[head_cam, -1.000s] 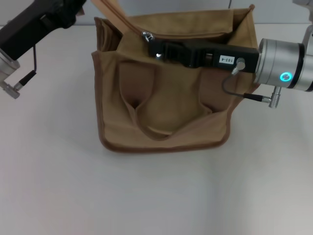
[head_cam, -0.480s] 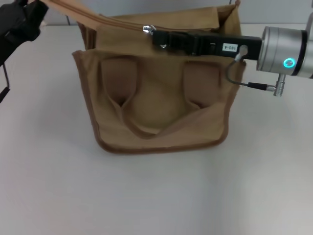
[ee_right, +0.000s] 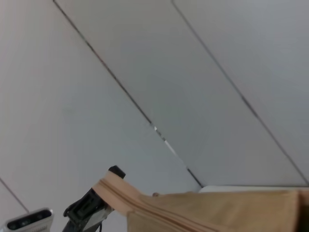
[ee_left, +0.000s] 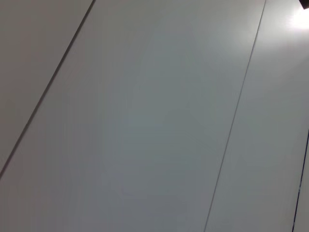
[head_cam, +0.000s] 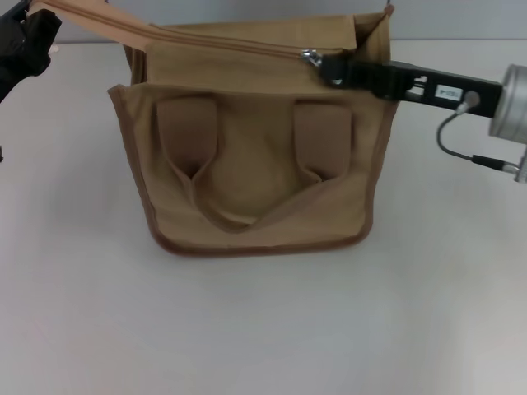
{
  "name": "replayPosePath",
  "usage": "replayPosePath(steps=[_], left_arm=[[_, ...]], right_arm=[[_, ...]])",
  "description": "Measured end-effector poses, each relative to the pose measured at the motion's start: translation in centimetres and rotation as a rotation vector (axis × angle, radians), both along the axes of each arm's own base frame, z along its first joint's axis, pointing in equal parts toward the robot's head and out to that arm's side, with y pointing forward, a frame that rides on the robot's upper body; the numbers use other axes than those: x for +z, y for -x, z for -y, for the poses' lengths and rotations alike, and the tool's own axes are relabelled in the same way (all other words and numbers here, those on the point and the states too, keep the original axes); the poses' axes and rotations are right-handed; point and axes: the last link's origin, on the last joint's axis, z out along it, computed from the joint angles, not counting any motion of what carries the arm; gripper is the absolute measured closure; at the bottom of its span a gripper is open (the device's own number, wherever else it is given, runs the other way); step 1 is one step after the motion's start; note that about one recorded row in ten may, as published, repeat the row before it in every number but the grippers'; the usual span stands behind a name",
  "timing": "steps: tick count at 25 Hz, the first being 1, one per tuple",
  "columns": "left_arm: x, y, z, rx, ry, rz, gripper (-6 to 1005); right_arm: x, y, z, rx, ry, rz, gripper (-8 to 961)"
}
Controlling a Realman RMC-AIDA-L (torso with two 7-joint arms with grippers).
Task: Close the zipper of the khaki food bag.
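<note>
The khaki food bag (head_cam: pixel 247 189) stands upright in the middle of the table, its front with one looped handle facing me. The zipper (head_cam: pixel 214 43) runs along its top. My right gripper (head_cam: pixel 326 69) reaches in from the right and is shut on the silver pull tab (head_cam: pixel 310 58), about two thirds of the way along towards the bag's right end. My left gripper (head_cam: pixel 30 26) at the far left is shut on the zipper's tan end strip and holds it stretched out past the bag. The right wrist view shows the bag's top (ee_right: pixel 227 212) and the left gripper (ee_right: pixel 89 207). The left wrist view shows only wall panels.
The bag stands on a plain white table (head_cam: pixel 263 329), with bare surface in front of it and on both sides. A pale wall lies behind it.
My right gripper has drawn the pull tab to the right along the zipper. My left gripper has pulled the end strip further left, and the bag has shifted left.
</note>
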Motion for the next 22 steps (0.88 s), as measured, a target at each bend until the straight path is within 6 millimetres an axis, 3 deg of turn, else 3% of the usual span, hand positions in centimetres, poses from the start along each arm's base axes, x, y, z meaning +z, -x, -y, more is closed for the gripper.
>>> replayPosePath(steps=[7, 11, 20, 22], left_arm=[[-0.3, -0.2, -0.1, -0.008, 0.007, -0.01, 983], [-0.7, -0.3, 0.0, -0.012, 0.0, -0.014, 983], [-1.3, -0.1, 0.1, 0.01, 0.009, 0.003, 974], [-1.4, 0.2, 0.4, 0.02, 0.01, 0.003, 971]], right_arm=[[2.7, -2.0, 2.1, 0.025, -0.05, -0.093, 951], [4.2, -2.6, 4.5, 0.147, -0.219, -0.199, 895], [4.3, -5.3, 6.4, 0.105, -0.364, -0.227, 769], [4.3, -5.4, 6.5, 0.108, -0.37, -0.224, 689]])
